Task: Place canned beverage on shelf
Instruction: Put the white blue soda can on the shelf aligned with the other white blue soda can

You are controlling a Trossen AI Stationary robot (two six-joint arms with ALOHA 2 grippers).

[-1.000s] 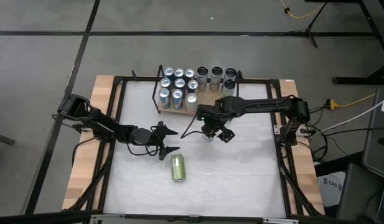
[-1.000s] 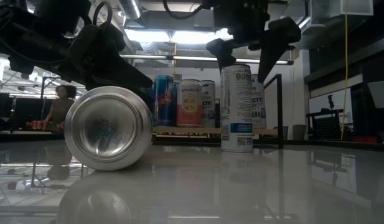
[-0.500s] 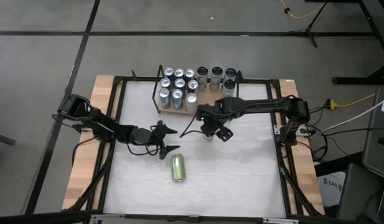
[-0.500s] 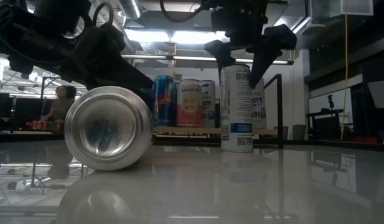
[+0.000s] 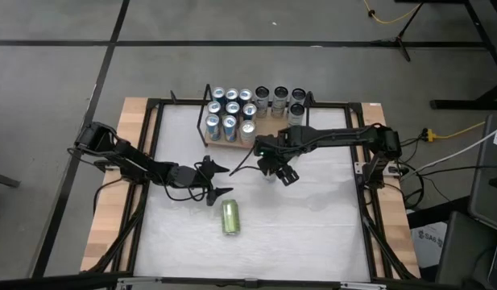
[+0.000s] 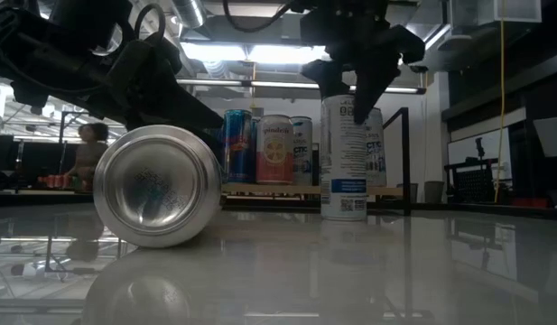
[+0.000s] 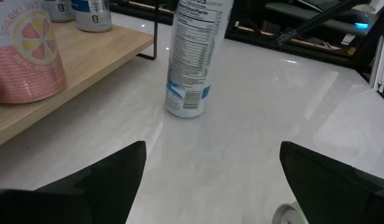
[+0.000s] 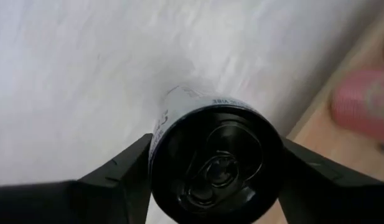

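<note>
White tabletop (image 5: 312,225) on a grey floor, shelf (image 5: 268,129) at 12 o'clock, right gripper (image 5: 274,171) closed around upright slim can (image 6: 343,158) just below it, left gripper (image 5: 218,180) open beside lying green can (image 5: 230,217); only low view shows a person (image 6: 84,153) behind.

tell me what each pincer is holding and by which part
Right pincer clamps the upright slim can at its top rim. Left pincer holds nothing.

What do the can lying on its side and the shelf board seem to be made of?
Lying can: apparently aluminium, bare and brushed on its concave base, which catches the light; the high view shows a green printed body. Shelf board: looks like light, matte wood with faint grain, though laminate is possible.
</note>
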